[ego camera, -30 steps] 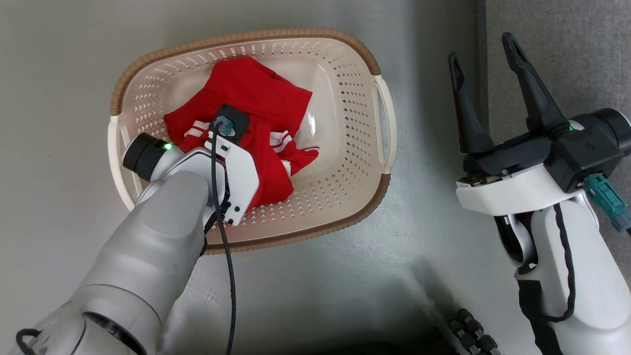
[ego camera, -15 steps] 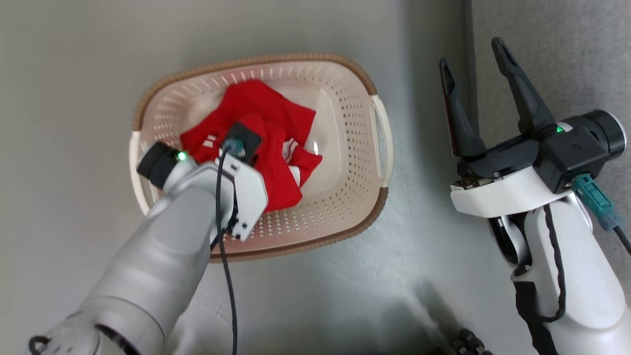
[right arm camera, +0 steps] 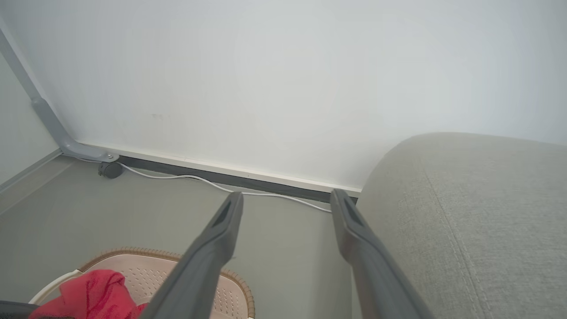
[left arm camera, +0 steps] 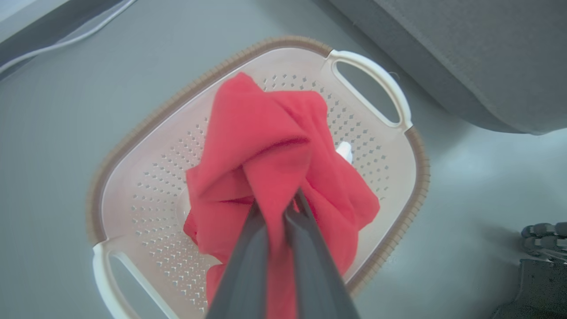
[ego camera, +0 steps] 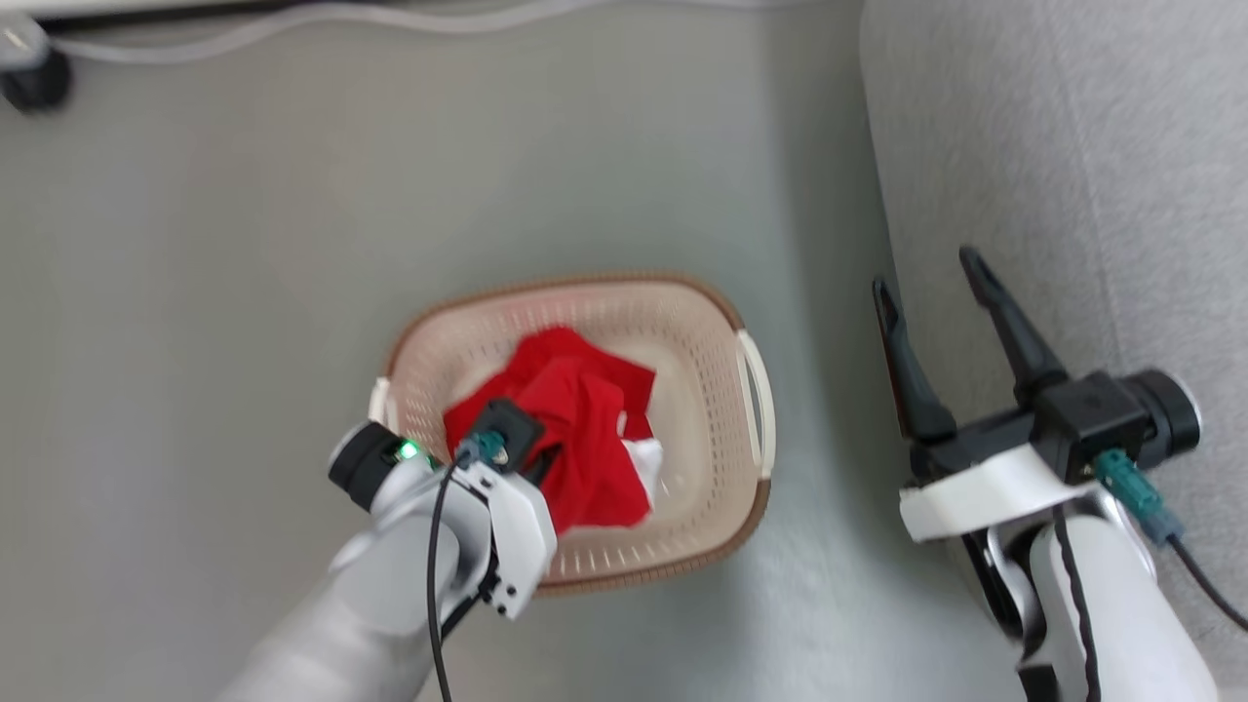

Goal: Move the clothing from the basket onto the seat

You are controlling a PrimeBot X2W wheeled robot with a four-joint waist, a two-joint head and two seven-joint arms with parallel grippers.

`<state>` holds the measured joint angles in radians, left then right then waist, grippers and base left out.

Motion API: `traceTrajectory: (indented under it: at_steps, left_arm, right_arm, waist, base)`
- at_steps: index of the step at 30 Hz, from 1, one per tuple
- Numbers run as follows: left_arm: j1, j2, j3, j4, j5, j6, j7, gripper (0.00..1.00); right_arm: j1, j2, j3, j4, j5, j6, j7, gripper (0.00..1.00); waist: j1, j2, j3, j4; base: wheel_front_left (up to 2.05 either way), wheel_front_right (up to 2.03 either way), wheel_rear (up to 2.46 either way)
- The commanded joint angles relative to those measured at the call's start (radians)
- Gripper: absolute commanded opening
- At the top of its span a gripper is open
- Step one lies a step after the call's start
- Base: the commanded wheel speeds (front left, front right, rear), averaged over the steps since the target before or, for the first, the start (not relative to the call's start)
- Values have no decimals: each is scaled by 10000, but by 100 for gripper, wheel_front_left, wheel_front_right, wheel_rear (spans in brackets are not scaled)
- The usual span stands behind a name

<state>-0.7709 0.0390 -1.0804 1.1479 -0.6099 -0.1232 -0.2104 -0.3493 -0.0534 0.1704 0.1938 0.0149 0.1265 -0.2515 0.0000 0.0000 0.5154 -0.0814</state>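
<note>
Left gripper [left arm camera: 278,201]: the two long dark fingers are pressed together, pinching a fold of the bright red fabric clothing [left arm camera: 261,133]. The clothing hangs bunched from the tips, over the inside of the oval cream perforated plastic basket [left arm camera: 177,103]. Whether its lower folds rest on the basket's bottom cannot be told.

Right gripper [ego camera: 926,273]: jaws spread wide and empty, well to the right of the basket.

The large grey fabric-upholstered seat [ego camera: 1072,146] stands near the basket, on its right.

Against one second ago: the clothing then lay spread in the basket with white stripes showing, and it is now gathered into a peak. The head camera has shifted, so the basket shows smaller and lower. The right jaws are unchanged.
</note>
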Motion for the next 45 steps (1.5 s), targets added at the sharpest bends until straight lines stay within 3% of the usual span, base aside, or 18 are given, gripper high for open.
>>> traceTrajectory:
  at_steps: [1,8,18,27,38,45]
  left_arm:
    - [192,112,101,-142,-66,-56,-166,0]
    - [1060,274,363,-902,-565,-71,-501,0]
    - [2366,1769,2236,-4644,194,-72,-511,0]
    - [2622,2725,3846,-7512,426,-71,-512,0]
    - [1450,3416,4429,-9246,-255,-31,729,0]
    - [1304,3473,4491,-9656,-463,180,1275,0]
  right_arm:
    - [286,32,160,-173,-80,42,-103,100]
    - [1239,32,-35,-69,-125,42,-103,100]
    - [2204,32,-297,-31,-120,42,-103,100]
    - [2764,32,-378,-19,-47,42,-103,100]
    - [3081,32,9,-48,94,42,-103,100]
    - [3098,32,200,-41,177,42,-103,100]
  waist:
    - [0,0,-1090,307]
    - [0,0,-2777,558]
    - [0,0,-4217,785]
    - [0,0,-4843,883]
    - [0,0,-5049,916]
    - [0,0,-5136,797]
  base:
    - [0,0,0]
    - [0,0,0]
    - [0,0,0]
    - [0,0,0]
    - [0,0,0]
    - [0,0,0]
